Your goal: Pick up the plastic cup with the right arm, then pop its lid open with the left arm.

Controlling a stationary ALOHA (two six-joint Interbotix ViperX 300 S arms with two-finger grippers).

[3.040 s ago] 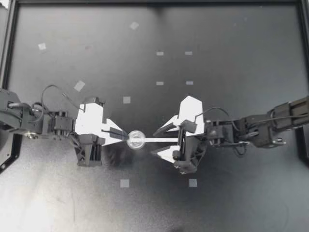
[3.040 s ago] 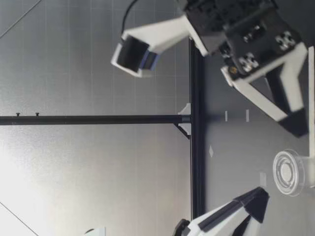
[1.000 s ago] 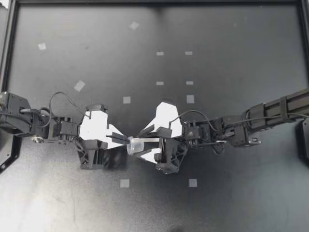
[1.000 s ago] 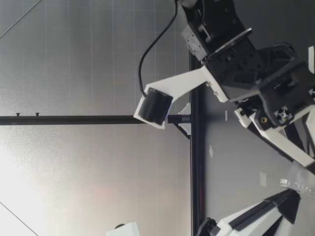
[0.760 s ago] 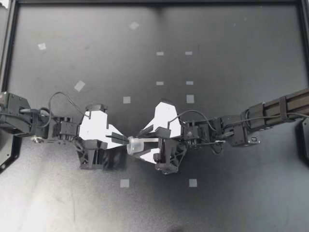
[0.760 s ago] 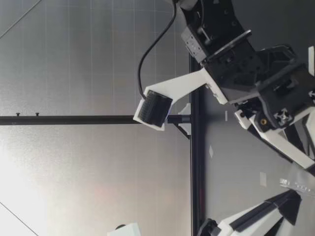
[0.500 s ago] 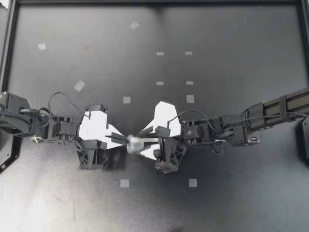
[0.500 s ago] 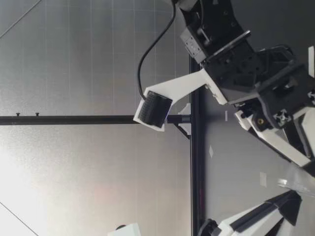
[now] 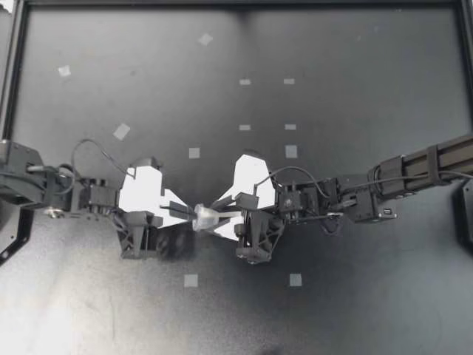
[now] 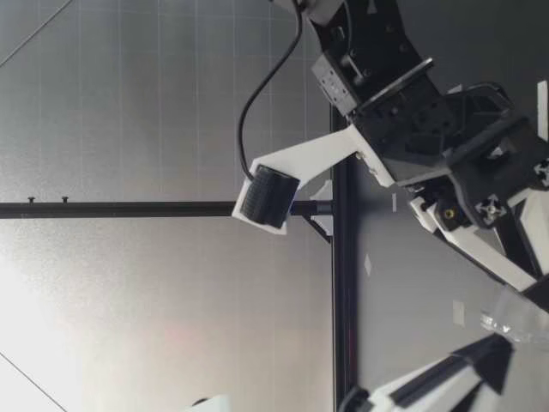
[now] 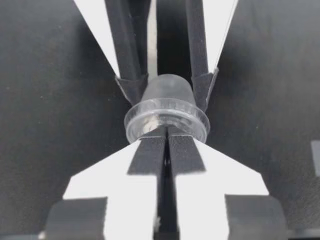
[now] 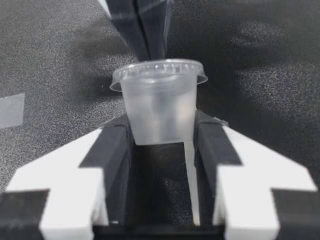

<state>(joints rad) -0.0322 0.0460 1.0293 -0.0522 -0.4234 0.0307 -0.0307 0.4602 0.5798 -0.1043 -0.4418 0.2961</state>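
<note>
— Over the middle of the counter [image 9: 332, 310], from above, our left pincer [image 9: 189, 212] and right pincer [image 9: 222, 211] are meeting at a small clear cup [image 9: 205, 217].
— From table height, we are seeing the cup [image 10: 515, 316] sitting between their tips.
— At the left wrist, our fingers [image 11: 150, 155] are shut, their tips against the rim of the lid [image 11: 166, 119].
— At the right wrist, ours are pinching the cup's body [image 12: 159, 112] from both sides, bottom toward us.
</note>
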